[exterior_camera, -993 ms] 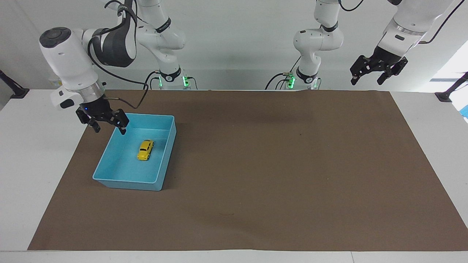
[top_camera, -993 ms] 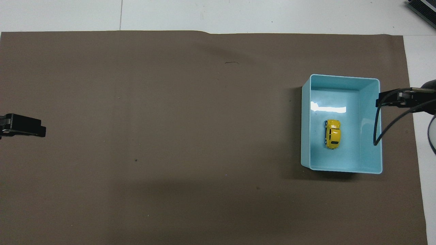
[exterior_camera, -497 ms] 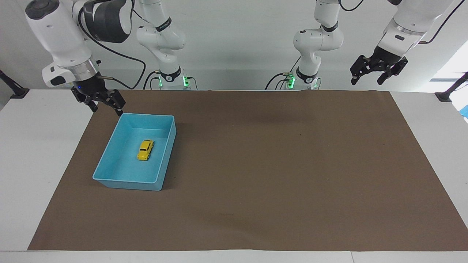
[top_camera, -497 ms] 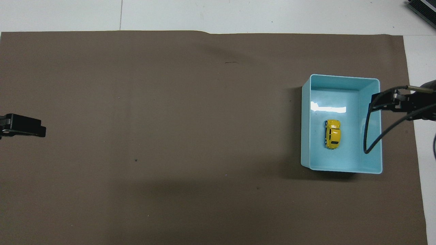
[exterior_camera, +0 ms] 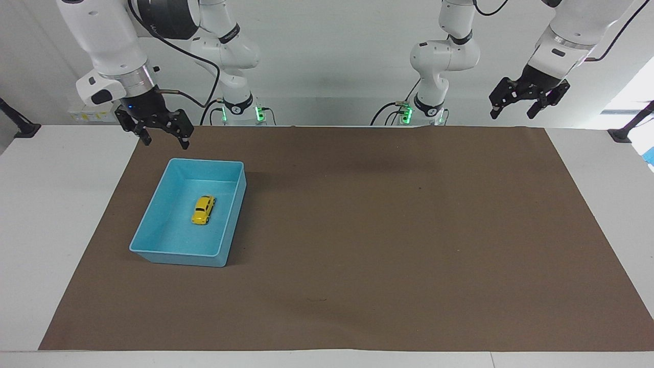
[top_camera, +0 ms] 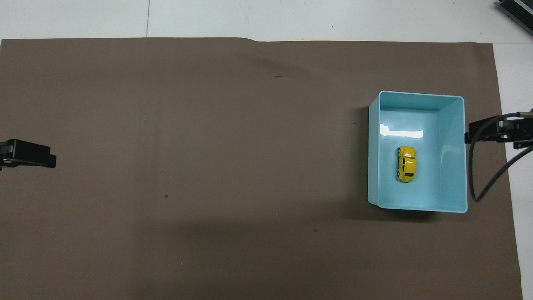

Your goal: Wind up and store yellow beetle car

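The yellow beetle car (exterior_camera: 203, 210) lies on the floor of the blue bin (exterior_camera: 176, 254), at the right arm's end of the table. It also shows in the overhead view (top_camera: 406, 163) in the bin (top_camera: 374, 146). My right gripper (exterior_camera: 165, 141) is open and empty, raised high at the bin's outer long side. In the overhead view it (top_camera: 491, 133) sits beside the bin's wall. My left gripper (exterior_camera: 515, 111) is open and empty and waits high over its own end of the table (top_camera: 29, 154).
A brown mat (exterior_camera: 383, 230) covers most of the white table (exterior_camera: 46, 204). A black cable (top_camera: 479, 179) hangs from the right arm beside the bin.
My right gripper has risen higher and drawn back toward the robots, staying open. The car, the bin and the left arm have not moved.
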Controlling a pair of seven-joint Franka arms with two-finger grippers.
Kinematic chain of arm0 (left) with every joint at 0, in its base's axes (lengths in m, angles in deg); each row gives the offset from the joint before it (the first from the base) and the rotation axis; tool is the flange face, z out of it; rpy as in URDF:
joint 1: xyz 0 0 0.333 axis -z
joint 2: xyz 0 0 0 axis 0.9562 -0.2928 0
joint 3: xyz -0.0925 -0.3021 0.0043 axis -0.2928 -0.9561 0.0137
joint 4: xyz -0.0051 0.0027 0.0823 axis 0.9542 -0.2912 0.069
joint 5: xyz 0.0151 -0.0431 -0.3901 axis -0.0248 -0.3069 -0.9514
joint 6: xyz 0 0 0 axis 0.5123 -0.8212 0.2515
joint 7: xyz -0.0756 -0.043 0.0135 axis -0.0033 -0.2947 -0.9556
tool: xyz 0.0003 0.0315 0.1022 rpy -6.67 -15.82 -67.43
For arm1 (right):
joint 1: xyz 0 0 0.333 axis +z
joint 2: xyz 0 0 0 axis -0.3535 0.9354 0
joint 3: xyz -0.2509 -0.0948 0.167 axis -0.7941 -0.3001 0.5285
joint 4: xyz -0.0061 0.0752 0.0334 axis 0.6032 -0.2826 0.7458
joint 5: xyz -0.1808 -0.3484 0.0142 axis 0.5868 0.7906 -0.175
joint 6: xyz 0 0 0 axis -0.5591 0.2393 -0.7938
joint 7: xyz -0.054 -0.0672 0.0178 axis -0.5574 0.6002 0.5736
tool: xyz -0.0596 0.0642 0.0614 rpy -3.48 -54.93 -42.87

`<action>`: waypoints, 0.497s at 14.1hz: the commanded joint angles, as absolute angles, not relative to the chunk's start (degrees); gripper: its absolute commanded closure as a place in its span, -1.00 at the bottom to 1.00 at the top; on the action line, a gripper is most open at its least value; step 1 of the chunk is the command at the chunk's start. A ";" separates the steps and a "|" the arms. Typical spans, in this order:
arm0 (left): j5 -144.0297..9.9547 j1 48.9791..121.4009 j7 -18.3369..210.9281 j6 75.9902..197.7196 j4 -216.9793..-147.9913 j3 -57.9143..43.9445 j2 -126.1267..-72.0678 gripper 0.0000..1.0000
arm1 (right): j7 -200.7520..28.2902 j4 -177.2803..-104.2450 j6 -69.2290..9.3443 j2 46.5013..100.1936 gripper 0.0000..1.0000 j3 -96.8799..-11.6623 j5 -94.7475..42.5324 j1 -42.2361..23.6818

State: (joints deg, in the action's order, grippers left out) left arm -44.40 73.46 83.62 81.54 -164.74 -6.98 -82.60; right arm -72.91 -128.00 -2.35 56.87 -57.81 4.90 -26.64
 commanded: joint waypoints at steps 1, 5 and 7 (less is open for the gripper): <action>-44.63 73.76 82.96 81.97 -166.01 -6.77 -81.48 -1.00 | -74.37 -126.48 -1.55 57.22 -1.00 -57.69 4.83 -26.94; -44.63 73.76 82.96 81.88 -166.01 -6.77 -81.48 -1.00 | -74.37 -126.40 -1.55 57.22 -1.00 -57.60 4.75 -26.94; -44.63 73.76 82.96 81.97 -166.01 -6.77 -81.48 -1.00 | -74.45 -126.48 -1.12 57.22 -1.00 -57.60 4.75 -26.94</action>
State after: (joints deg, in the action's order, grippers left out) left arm -44.40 73.46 83.61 81.54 -164.74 -7.00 -82.60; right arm -72.95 -127.36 -2.34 56.88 -57.80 4.90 -26.58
